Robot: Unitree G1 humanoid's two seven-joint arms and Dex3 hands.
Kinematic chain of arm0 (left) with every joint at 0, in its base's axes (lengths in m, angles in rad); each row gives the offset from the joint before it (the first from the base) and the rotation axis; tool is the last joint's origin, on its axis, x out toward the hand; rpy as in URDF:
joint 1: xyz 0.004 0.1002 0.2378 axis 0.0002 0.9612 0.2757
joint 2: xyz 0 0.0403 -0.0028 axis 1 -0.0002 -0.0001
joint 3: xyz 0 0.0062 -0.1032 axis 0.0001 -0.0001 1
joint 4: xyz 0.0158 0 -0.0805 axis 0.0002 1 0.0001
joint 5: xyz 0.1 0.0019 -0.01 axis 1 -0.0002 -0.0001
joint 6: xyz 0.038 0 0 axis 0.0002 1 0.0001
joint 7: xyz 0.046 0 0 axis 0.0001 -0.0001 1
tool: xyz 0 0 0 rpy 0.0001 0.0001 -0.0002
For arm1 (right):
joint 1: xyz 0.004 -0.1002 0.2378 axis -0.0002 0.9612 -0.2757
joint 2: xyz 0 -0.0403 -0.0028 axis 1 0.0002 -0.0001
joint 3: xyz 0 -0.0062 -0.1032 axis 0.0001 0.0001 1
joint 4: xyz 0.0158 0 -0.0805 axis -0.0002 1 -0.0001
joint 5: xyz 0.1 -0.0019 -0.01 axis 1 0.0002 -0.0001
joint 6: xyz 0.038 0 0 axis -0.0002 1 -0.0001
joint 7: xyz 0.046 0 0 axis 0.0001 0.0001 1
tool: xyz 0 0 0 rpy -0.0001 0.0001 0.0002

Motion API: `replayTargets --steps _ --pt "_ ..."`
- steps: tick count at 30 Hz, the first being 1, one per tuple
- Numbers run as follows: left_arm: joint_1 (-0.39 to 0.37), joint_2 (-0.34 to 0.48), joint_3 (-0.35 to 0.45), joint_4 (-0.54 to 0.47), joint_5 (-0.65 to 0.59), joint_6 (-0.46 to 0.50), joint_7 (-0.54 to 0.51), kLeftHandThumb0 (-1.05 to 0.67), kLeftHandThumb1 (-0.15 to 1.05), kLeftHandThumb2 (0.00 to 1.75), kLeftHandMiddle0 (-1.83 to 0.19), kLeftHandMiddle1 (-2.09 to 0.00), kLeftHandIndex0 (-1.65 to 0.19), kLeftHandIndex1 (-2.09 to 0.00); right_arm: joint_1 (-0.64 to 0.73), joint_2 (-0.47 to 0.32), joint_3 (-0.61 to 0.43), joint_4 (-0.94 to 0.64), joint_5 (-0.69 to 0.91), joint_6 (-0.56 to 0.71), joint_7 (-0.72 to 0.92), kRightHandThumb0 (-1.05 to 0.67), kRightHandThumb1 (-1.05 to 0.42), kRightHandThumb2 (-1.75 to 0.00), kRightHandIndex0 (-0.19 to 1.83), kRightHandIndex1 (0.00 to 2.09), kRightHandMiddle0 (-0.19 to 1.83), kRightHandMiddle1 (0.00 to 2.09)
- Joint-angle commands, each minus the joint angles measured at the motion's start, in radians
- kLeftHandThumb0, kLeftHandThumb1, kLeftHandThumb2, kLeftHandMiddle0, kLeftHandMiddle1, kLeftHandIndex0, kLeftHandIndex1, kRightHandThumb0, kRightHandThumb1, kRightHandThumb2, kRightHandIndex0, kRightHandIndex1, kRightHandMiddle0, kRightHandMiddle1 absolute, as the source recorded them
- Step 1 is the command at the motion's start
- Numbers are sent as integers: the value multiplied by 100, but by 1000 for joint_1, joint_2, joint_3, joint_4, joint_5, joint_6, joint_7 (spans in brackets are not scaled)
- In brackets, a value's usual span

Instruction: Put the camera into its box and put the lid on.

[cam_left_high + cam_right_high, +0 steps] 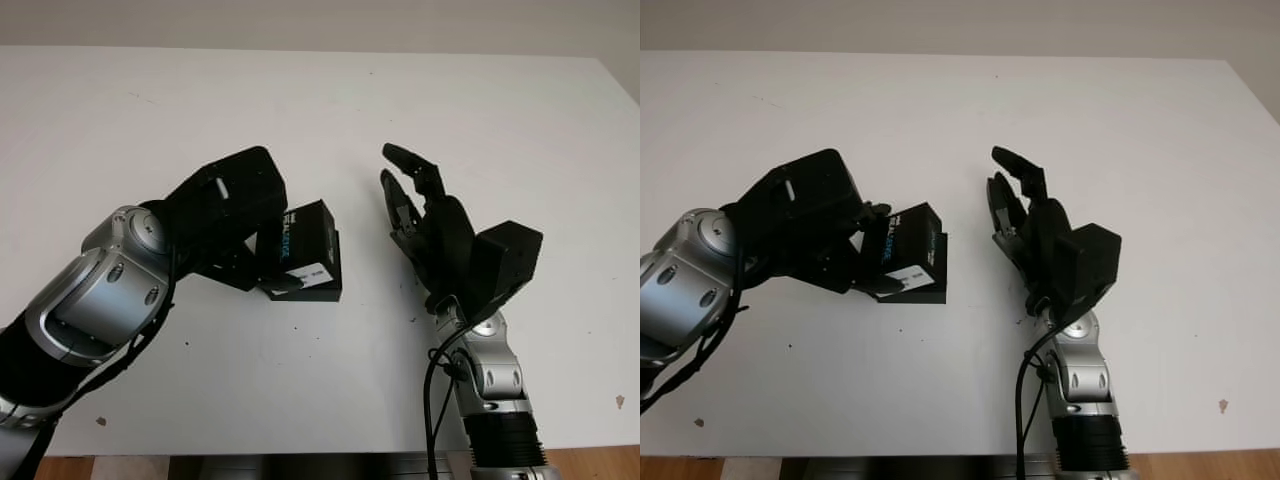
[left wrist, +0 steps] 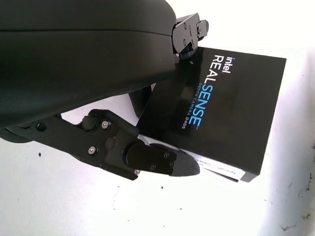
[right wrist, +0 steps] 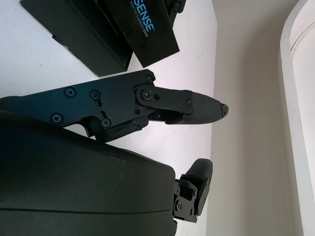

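Left hand [image 1: 262, 250] fingers [image 2: 162, 164] clamp the tilted box lid [image 2: 221, 108] — right hand [image 1: 425, 215] open, beside it.

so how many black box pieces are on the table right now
2. The lid, printed RealSense, is tilted in the left robot hand. The box base lies on the table under it. The right robot hand is open nearby. Anything inside is hidden.

White table [image 1: 300, 100]; black box [image 1: 318, 283] lying on it, centre-left; small dark specks scattered.
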Motion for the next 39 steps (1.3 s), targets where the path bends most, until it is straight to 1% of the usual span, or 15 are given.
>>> replayTargets --steps 1,6,9,12,15,18,21,23,24,28,35,37,39 --pt "14 -3 -27 -5 -24 -3 -4 -48 105 32 19 -39 19 -13 10 1 1 -2 -1 6 -3 -62 -105 -47 15 5 -15 88" --pt "7 4 -27 -2 -41 -12 1 -47 105 32 19 -32 18 -16 10 0 5 -3 -5 7 -3 -61 -105 -48 14 5 -12 82" --pt "4 10 -28 -2 -50 -22 1 -47 105 33 19 -19 19 -16 8 1 5 -2 -8 9 -7 -61 -105 -48 14 5 -12 81" --pt "2 18 -33 -5 -50 -38 5 -48 105 33 19 -15 19 -16 7 3 6 -3 -9 15 -12 -61 -105 -47 15 5 -10 80" --pt "1 30 -38 -9 -44 -75 2 -49 105 33 19 -16 19 -19 5 5 7 3 -5 8 -10 -60 -105 -47 15 5 -9 80" --pt "6 43 -40 -12 -39 -110 0 -50 105 34 19 -13 19 -19 3 5 8 7 -3 1 -5 -62 -105 -47 15 5 -13 92" --pt "5 59 -46 -17 -34 -127 -6 -50 105 33 15 -16 19 -17 1 4 11 11 -12 -2 -10 -62 -105 -47 16 6 -16 92" --pt "0 70 -55 -24 -28 -131 -11 -51 105 32 15 -22 19 -16 -2 6 12 17 -14 -11 -11 -62 -105 -47 16 6 -15 89" --pt "1 72 -55 -26 -27 -133 -11 -51 105 31 18 -30 19 -17 -3 8 13 19 -15 -13 -12 -62 -105 -46 16 6 -13 88" --pt "1 84 -57 -38 -23 -142 -21 -53 105 29 19 -39 19 -17 -4 11 15 23 -12 -20 -12 -63 -105 -46 17 6 -12 88" --pt "-9 102 -61 -60 -17 -146 -39 -53 105 29 19 -39 19 -14 -10 10 21 35 -13 -26 -10 -66 -105 -45 17 6 -15 84" --pt "-11 113 -65 -66 -18 -155 -52 -55 105 31 19 -31 19 -14 -11 11 21 31 -10 -17 -9 -67 -105 -44 16 6 -15 82" --pt "-14 120 -70 -70 -16 -159 -63 -56 105 32 19 -27 18 -13 -12 12 21 32 -7 -19 -7 -67 -105 -44 15 5 -14 81"
